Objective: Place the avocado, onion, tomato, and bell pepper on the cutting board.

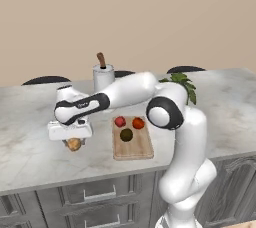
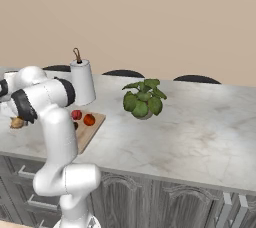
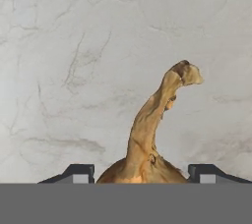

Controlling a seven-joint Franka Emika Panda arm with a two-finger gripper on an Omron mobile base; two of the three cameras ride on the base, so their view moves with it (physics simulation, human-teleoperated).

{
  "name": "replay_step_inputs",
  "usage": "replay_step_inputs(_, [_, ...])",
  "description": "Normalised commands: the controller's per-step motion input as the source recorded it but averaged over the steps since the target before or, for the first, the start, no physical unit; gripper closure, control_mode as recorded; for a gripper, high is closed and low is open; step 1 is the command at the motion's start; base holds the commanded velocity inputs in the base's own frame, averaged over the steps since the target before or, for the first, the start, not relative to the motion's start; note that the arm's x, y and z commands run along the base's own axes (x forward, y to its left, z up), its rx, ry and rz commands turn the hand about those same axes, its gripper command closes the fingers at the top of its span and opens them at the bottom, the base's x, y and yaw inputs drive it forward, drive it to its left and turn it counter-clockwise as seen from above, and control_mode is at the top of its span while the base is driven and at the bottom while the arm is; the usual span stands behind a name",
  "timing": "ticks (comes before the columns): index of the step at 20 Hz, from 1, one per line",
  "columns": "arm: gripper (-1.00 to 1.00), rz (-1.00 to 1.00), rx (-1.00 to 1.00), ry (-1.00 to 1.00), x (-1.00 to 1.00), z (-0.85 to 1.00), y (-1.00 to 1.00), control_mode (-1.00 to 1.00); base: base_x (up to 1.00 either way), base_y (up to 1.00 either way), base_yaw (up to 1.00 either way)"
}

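The golden-tan onion (image 3: 142, 169) sits between my two fingertips above the marble counter, its long dried stem curving up and away. My gripper (image 3: 140, 174) is shut on its bulb. From the left base view, the gripper (image 1: 73, 139) points down over the onion (image 1: 74, 144), left of the cutting board (image 1: 134, 149). On the board lie a red bell pepper (image 1: 120, 121), an orange-red tomato (image 1: 138, 123) and the dark avocado (image 1: 126, 134). In the right base view the onion (image 2: 18, 122) is at the far left, and the arm partly covers the board (image 2: 94, 126).
A white paper-towel roll on a holder (image 1: 103, 77) stands behind the board. A leafy potted plant (image 2: 144, 99) sits to the right of it. Dark chair backs (image 1: 46, 79) line the counter's far side. Drawers run under the near counter edge (image 1: 90, 177).
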Motion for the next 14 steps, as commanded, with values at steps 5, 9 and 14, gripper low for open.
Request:
replay_step_inputs(5, [1.00, -0.03, 0.05, -0.07, -0.11, 0.44, -0.48, -1.00, 0.00, 0.00, 0.00])
replay_step_inputs(9, [1.00, -0.03, 0.05, -0.07, -0.21, 0.42, -0.52, -1.00, 0.00, 0.00, 0.00])
replay_step_inputs(14, [1.00, -0.02, 0.04, -0.05, -0.32, 0.42, -0.47, -1.00, 0.00, 0.00, 0.00])
